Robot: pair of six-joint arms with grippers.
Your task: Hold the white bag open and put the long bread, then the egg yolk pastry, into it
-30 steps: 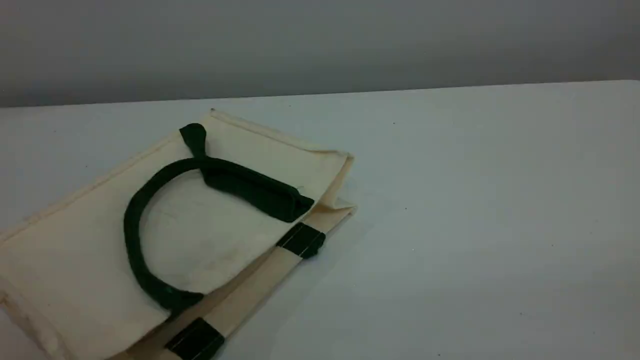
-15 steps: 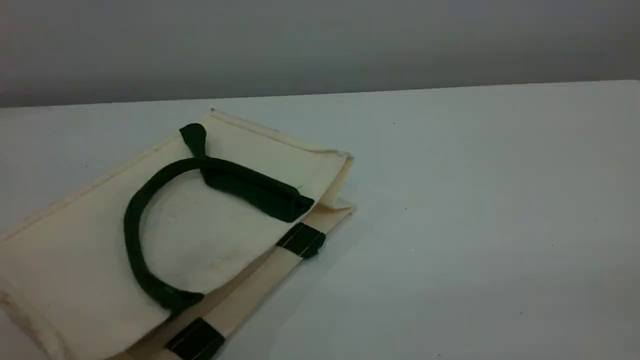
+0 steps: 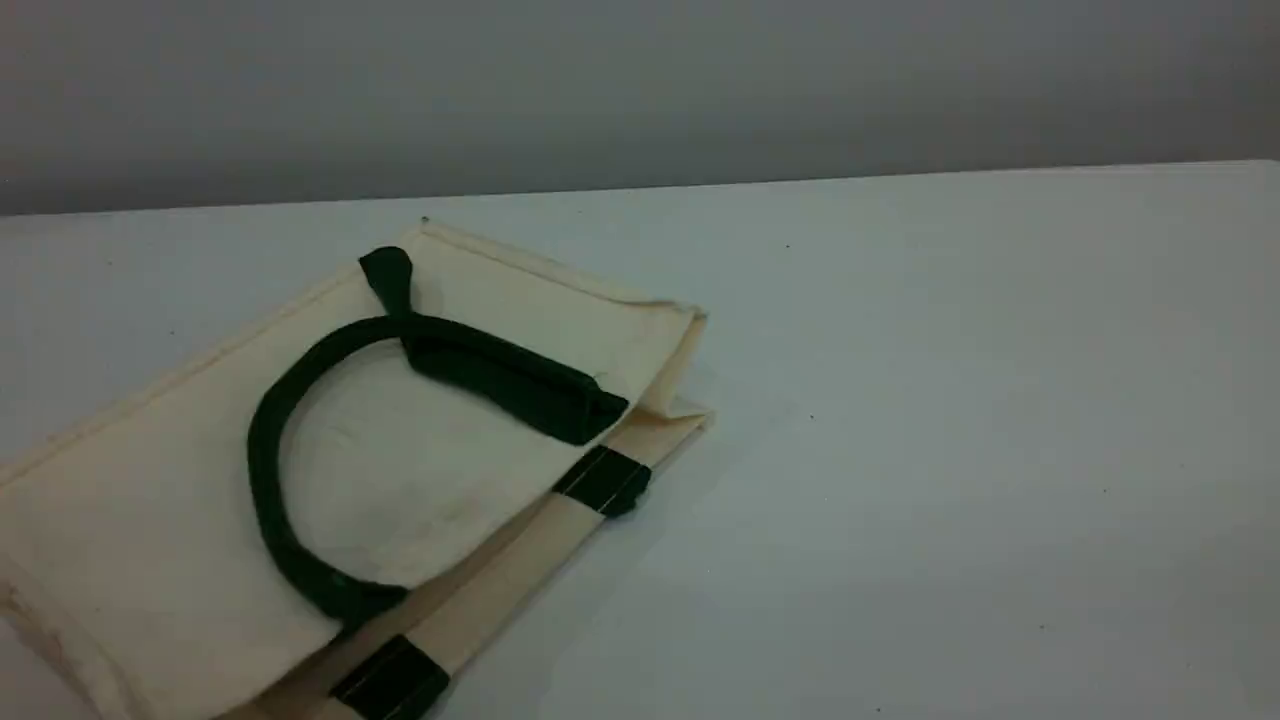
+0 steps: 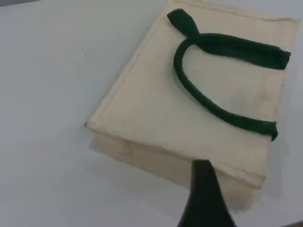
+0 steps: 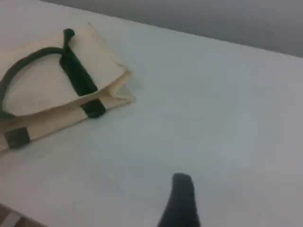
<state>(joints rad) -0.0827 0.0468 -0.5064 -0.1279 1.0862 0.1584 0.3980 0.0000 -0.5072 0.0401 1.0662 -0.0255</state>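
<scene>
White bag (image 3: 200,500): lies flat on the counter (image 3: 950,400), mouth hem on the side away from the folded base edge. Judged light, soft, floppy canvas; best taken at the upper hem beside the green tab (image 3: 603,480), or by the handle (image 3: 265,470). Cream cloth, dark green strap looped on its top face. Left gripper (image 4: 204,198) hovers short of the gusseted side edge; right gripper (image 5: 182,198) hangs well right of the bag. Finger spacing: cannot tell. Bread, pastry unseen.
</scene>
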